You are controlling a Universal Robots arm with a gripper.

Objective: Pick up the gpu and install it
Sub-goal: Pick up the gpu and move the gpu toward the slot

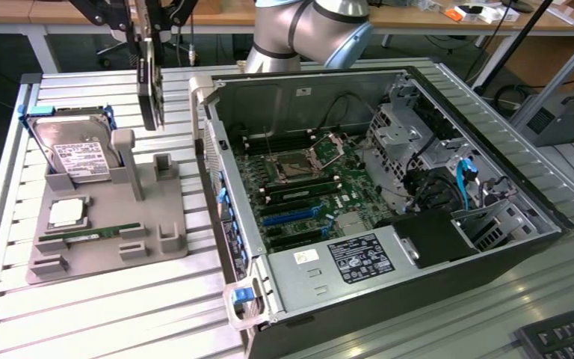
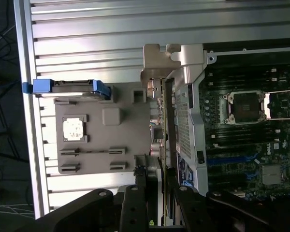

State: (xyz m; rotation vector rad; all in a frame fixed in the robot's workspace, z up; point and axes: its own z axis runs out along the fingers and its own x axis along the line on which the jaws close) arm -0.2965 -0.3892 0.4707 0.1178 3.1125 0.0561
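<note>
Black claw (image 2: 157, 195) is clamped on the thin gpu card (image 2: 160, 96), edge-on, silver end bracket furthest out. Beneath the claw, grey plastic parts tray (image 2: 101, 140) one side, open silver computer case (image 2: 186, 121) the other.

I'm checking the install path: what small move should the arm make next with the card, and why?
Probably carry the gpu sideways toward the exterior view's right, over the open computer case. The gripper holds it upright, lifted clear of the grey holder tray, and it hangs outside the case wall, not above the motherboard's blue slots.
</note>
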